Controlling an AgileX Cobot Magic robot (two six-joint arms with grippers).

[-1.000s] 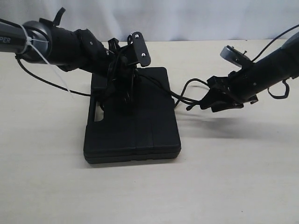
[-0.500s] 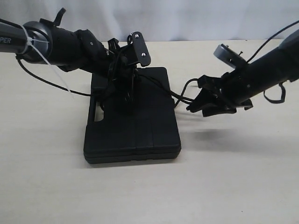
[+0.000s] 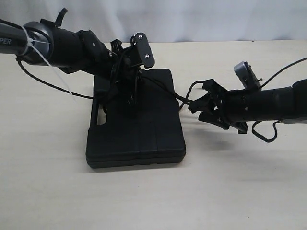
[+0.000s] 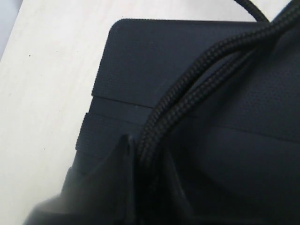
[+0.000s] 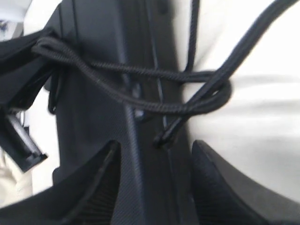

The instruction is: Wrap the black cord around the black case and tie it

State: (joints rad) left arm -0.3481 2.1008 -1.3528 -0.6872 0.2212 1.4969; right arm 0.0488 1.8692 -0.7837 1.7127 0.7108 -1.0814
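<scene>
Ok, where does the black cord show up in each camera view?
Exterior view: the black cord trails off the right edge of the black case, mid-picture.
Left wrist view: doubled strands cross the centre diagonally.
Right wrist view: two strands cross the middle into a loop.
Shared landmark: the black case beneath it.

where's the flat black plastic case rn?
Exterior view: the flat black plastic case lies on the pale table, left of centre, under the left gripper, with the right gripper beside its right edge.
</scene>
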